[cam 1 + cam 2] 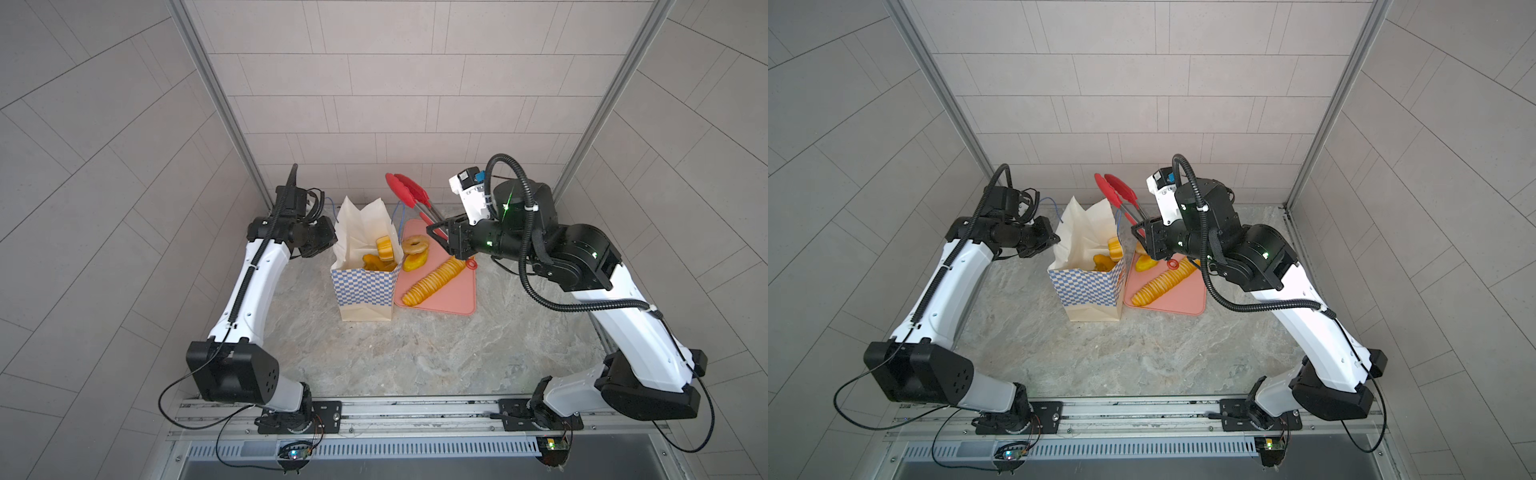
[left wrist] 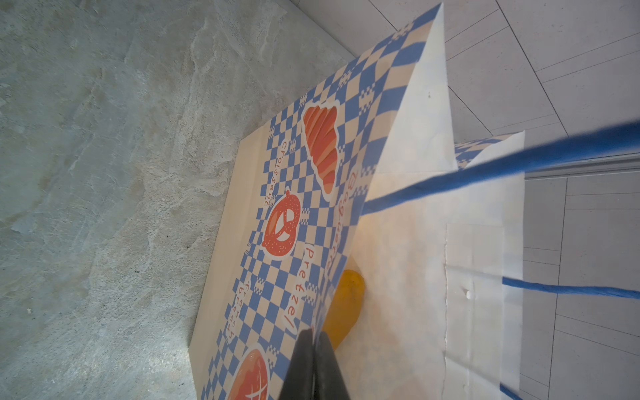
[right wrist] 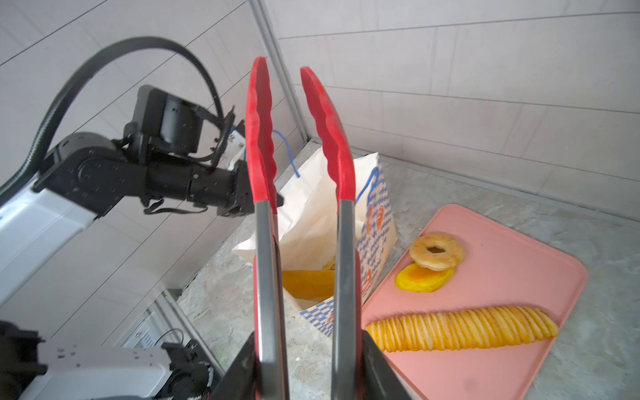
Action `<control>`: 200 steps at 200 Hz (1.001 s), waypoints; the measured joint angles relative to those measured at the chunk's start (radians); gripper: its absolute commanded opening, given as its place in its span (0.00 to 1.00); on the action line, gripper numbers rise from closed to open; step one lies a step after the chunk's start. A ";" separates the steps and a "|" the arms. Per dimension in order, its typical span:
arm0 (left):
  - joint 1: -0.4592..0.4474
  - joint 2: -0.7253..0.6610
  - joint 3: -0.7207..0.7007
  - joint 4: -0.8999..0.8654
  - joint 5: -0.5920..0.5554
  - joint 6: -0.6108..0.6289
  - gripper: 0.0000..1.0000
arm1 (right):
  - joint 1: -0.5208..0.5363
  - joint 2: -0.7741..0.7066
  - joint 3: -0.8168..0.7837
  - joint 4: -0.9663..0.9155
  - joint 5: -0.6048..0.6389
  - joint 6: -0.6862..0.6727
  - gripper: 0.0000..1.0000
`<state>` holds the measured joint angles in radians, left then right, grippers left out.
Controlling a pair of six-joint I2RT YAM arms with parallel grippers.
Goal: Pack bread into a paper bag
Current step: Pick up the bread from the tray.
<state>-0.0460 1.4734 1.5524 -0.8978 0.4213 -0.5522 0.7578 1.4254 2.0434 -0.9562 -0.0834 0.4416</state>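
The checked paper bag (image 1: 365, 291) stands upright and open, left of the pink tray (image 1: 453, 299). My left gripper (image 2: 314, 334) is shut on the bag's left rim (image 1: 338, 245), with a yellow piece of bread (image 2: 346, 304) showing inside. In a top view a bun (image 1: 385, 247) and a croissant (image 1: 376, 262) lie in the bag. On the tray are a ridged baguette (image 3: 464, 329), a ring doughnut (image 3: 437, 251) and an oval roll (image 3: 424, 278) under it. My right gripper (image 3: 308, 339) is shut on the red tongs (image 3: 259, 138), whose tips stand apart and empty above the bag's far side.
The tiled back wall and its metal corner posts (image 1: 216, 95) stand close behind the bag and the tongs' tips. The bag's blue cord handles (image 2: 485, 173) hang loose by my left gripper. The marbled tabletop (image 1: 415, 353) stretches toward the front rail.
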 measured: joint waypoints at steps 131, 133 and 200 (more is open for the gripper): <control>0.000 -0.010 -0.015 0.003 -0.001 0.000 0.00 | -0.451 -0.012 -0.291 -0.003 -0.124 0.183 0.42; 0.000 -0.010 -0.016 0.003 -0.001 0.000 0.00 | -0.453 -0.011 -0.299 -0.003 -0.128 0.187 0.42; 0.000 -0.015 -0.035 0.009 0.000 -0.001 0.00 | -0.462 0.076 -0.441 0.087 -0.245 0.275 0.47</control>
<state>-0.0460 1.4582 1.5169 -0.8890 0.4217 -0.5529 0.2955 1.5009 1.6020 -0.8688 -0.3279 0.7166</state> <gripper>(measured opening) 0.051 0.458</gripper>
